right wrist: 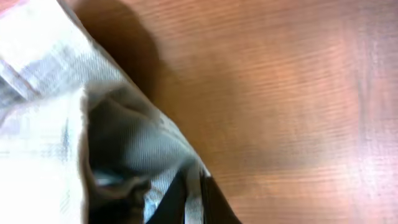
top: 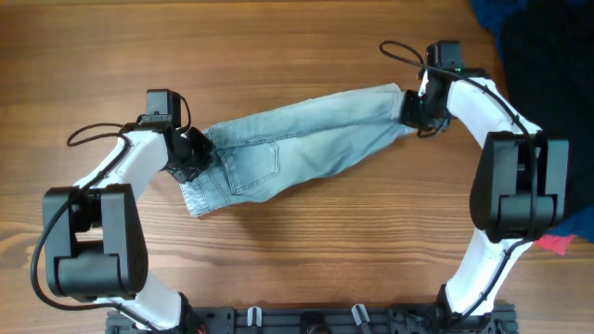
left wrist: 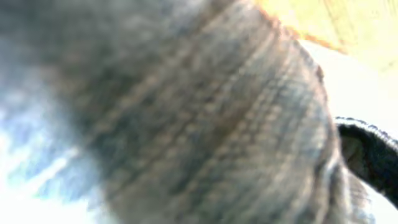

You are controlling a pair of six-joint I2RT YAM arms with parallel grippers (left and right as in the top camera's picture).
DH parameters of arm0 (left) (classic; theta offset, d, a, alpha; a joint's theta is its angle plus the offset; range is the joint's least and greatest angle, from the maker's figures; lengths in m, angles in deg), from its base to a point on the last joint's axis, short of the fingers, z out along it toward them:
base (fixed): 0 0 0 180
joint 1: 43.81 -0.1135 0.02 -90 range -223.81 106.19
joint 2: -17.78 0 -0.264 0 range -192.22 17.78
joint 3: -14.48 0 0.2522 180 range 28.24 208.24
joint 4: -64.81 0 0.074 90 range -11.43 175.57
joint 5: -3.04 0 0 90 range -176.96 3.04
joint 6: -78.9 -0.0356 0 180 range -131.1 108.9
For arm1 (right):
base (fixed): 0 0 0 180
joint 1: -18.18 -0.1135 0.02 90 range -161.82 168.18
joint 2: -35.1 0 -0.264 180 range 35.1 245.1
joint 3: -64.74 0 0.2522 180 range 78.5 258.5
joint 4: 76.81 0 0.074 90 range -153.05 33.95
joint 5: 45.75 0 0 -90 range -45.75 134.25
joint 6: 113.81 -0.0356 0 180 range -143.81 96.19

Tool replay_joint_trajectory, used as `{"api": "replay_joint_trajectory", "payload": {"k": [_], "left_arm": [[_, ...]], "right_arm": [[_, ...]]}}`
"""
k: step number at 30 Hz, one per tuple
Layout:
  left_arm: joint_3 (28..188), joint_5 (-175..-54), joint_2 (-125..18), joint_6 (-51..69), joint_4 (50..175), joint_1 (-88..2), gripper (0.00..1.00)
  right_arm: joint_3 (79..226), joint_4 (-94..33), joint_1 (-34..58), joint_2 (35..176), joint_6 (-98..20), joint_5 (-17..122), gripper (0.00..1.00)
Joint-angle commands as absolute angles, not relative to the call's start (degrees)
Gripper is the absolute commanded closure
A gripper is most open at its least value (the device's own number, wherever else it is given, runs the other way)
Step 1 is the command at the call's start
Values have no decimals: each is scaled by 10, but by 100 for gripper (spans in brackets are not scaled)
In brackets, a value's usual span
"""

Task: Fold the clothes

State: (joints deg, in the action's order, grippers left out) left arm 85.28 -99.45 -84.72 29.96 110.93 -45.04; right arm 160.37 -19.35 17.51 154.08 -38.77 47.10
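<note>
Left fingers (top: 193,156) and right fingers (top: 415,111) pinch the faded blue shorts (top: 297,153), pocket up, stretched between.

The shorts (left wrist: 186,112) are filling the left wrist view in a blur, hiding the fingers of the left gripper (top: 193,156). Overhead, the dark cloth pile (top: 548,37) is running off the edge at 2 o'clock. The red cloth (top: 557,243) at 4 o'clock is maybe getting cut off too.

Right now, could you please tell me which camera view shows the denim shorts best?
The overhead view: the denim shorts lie whole, stretched between the left tool and right tool. The left wrist view gives only blurred close-up denim; the right wrist view shows just a pale bunched edge over the table.
</note>
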Motion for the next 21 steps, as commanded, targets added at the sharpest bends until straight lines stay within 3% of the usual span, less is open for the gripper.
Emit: {"api": "replay_joint_trajectory", "payload": {"k": [1,9,15,21], "left_arm": [[836,-932,-876,245,1074,-456,92],[886,-899,-876,176,1069,-456,95],[886,-899,-876,176,1106,-456,87],[886,-899,-876,176,1111,-456,85]], "right_arm": [[1588,-96,175,1559,-437,412,96],[1588,21,174,1555,-493,422,96],[1588,10,173,1436,-476,432,72],[1588,11,173,1414,-355,549,70]]}}
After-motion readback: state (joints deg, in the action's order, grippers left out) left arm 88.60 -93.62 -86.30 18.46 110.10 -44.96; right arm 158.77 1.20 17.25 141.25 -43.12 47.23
